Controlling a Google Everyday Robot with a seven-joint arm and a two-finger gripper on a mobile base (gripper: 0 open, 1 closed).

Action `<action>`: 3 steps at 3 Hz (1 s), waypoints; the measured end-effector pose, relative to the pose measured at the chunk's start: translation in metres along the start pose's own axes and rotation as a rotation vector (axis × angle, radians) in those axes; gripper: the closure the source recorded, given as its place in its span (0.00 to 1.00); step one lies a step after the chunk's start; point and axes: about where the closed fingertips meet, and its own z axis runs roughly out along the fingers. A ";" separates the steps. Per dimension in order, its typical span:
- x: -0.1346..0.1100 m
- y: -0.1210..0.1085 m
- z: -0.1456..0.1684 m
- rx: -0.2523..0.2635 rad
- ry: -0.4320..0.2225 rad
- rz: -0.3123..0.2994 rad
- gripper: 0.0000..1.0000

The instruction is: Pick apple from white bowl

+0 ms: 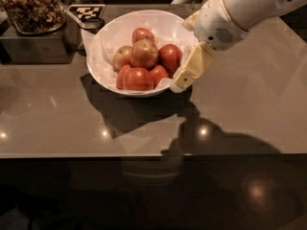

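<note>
A glossy brown table fills most of the view, with small glints of light on its surface near the front edge. At its back left corner stands a dark square box topped by a clear jar of brown nuts. Just right of the box lies a black-and-white checkered marker. The tool hangs above the table's middle.
</note>
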 end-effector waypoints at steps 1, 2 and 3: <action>-0.008 -0.005 0.005 0.017 -0.041 0.003 0.00; -0.028 -0.020 0.028 -0.012 -0.068 -0.035 0.00; -0.033 -0.021 0.029 -0.014 -0.074 -0.042 0.19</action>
